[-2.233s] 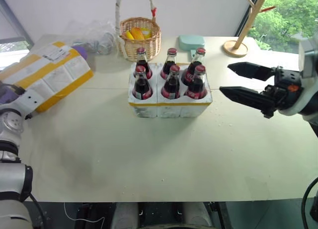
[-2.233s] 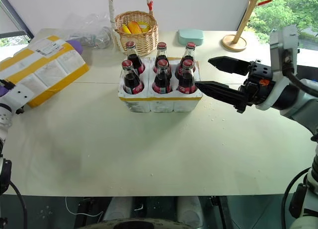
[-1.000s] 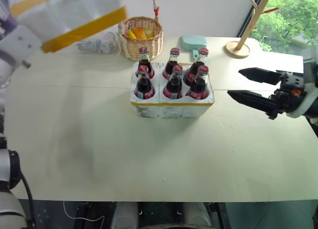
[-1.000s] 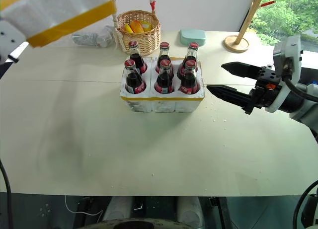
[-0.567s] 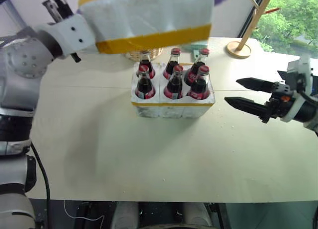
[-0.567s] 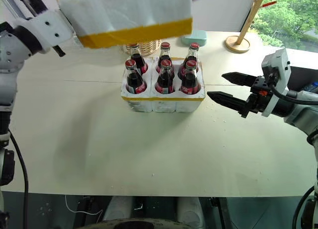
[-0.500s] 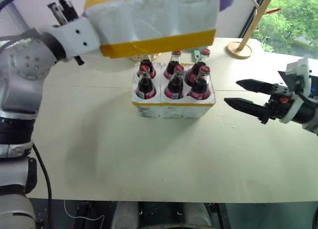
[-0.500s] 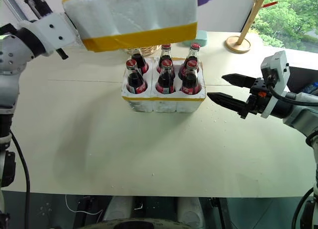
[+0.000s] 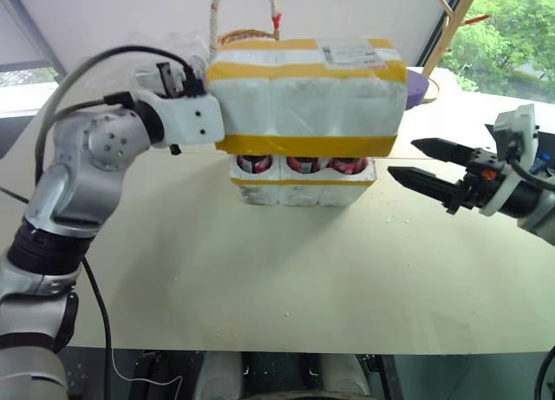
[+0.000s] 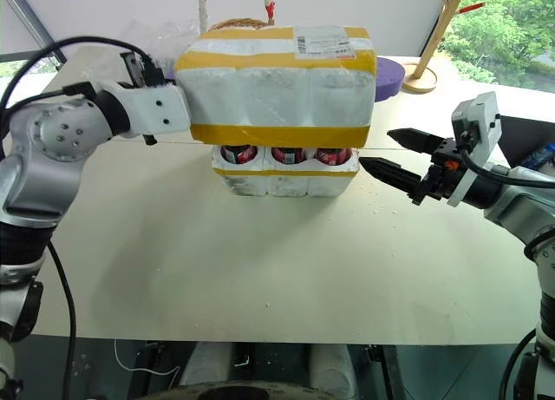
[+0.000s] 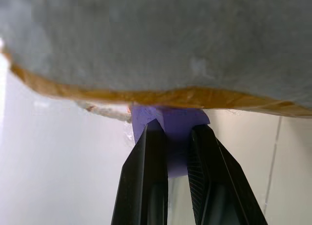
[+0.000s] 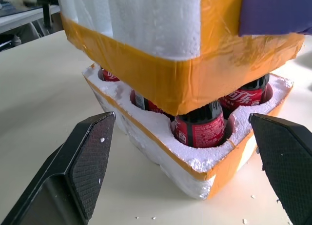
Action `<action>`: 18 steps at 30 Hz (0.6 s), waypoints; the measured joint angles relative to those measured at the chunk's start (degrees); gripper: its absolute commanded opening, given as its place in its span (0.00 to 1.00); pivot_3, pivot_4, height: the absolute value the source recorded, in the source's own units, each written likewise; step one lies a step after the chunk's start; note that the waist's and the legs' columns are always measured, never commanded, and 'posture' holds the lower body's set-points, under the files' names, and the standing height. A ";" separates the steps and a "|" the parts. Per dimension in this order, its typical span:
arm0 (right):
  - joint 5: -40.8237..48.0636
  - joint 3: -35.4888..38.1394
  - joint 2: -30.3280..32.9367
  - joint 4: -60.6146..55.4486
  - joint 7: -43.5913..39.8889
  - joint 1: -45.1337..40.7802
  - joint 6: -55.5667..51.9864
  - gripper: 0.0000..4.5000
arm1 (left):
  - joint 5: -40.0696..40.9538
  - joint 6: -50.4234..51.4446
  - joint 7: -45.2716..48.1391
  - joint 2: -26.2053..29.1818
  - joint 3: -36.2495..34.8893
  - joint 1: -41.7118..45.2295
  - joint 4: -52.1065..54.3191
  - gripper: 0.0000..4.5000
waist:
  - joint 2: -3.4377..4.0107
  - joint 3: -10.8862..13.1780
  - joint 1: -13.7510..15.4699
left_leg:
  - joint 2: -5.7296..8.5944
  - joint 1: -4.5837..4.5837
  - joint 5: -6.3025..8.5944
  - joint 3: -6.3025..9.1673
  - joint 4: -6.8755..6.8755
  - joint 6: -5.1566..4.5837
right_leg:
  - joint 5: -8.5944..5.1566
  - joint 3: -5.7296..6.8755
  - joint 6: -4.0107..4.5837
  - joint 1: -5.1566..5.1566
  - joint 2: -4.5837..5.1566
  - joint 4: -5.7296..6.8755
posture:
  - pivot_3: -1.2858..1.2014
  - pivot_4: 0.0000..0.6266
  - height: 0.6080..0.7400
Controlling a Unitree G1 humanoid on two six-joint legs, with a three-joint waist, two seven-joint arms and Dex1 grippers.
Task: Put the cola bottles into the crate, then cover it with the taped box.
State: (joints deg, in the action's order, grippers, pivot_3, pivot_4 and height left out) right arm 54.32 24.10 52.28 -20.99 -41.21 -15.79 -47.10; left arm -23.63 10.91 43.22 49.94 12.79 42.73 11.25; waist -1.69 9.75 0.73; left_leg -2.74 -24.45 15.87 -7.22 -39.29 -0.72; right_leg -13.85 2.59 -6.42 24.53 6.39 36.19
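Note:
The taped box (image 9: pixel 308 96), white foam with yellow bands and a label on top, hangs level over the crate (image 9: pixel 299 192) and hides the bottle necks. Only the red labels of the cola bottles (image 9: pixel 299 165) show between the box's lower rim and the crate; in the right wrist view they (image 12: pixel 200 130) stand in the wells. My left gripper (image 11: pixel 174 130) is shut on a purple tab (image 11: pixel 170 118) at the box's left end. To the right of the crate my right gripper (image 9: pixel 403 159) stands open, apart from it, with nothing between its fingers.
A wicker basket's handle (image 9: pixel 247 9) rises behind the box. Another purple tab (image 9: pixel 419 86) sticks out at the box's right end, with a wooden stand (image 9: pixel 451 27) beyond it. The pale table (image 9: pixel 260 278) stretches toward its front edge.
My left arm has swung the taped box up from the table at the left over to the crate and brought it above the bottles, turning it level. The right gripper has hardly moved and stays open.

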 measured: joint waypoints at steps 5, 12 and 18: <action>0.29 0.31 -0.05 -0.07 0.59 0.02 0.00 1.00 | -3.42 -2.87 -1.56 -0.80 0.04 -0.14 0.09 0.57 | 0.00 0.00 0.05 | 0.00 0.01 0.05 0.01 0.00 -0.08 | 0.00 0.00 0.00 -0.01 0.00 0.00 | 0.52 0.24 1.00; 0.40 1.22 -0.04 -0.05 0.51 1.10 0.00 1.00 | -3.59 -5.15 -2.11 -1.68 -0.71 -1.79 -1.66 1.00 | 0.00 0.00 0.01 | 0.00 0.01 0.05 0.02 0.00 -0.09 | 0.00 0.00 0.00 -0.01 0.00 0.01 | 0.52 0.24 1.00; 0.09 1.80 0.16 0.15 0.11 1.91 0.00 1.00 | 9.54 -1.82 5.08 -1.09 -8.84 -6.98 2.47 1.00 | 0.03 -0.01 -0.20 | -0.04 0.03 -0.02 0.03 0.00 0.03 | 0.00 0.00 0.00 0.00 0.00 0.01 | 0.52 0.24 1.00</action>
State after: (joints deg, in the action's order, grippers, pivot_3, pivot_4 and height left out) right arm 54.41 25.90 52.44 -20.84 -41.10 -13.89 -47.10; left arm -14.09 9.09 48.30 48.86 3.95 35.75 13.72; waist -1.67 9.73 0.53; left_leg -2.78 -24.42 15.85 -7.20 -39.29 -0.69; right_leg -13.86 2.59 -6.42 24.53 6.39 36.20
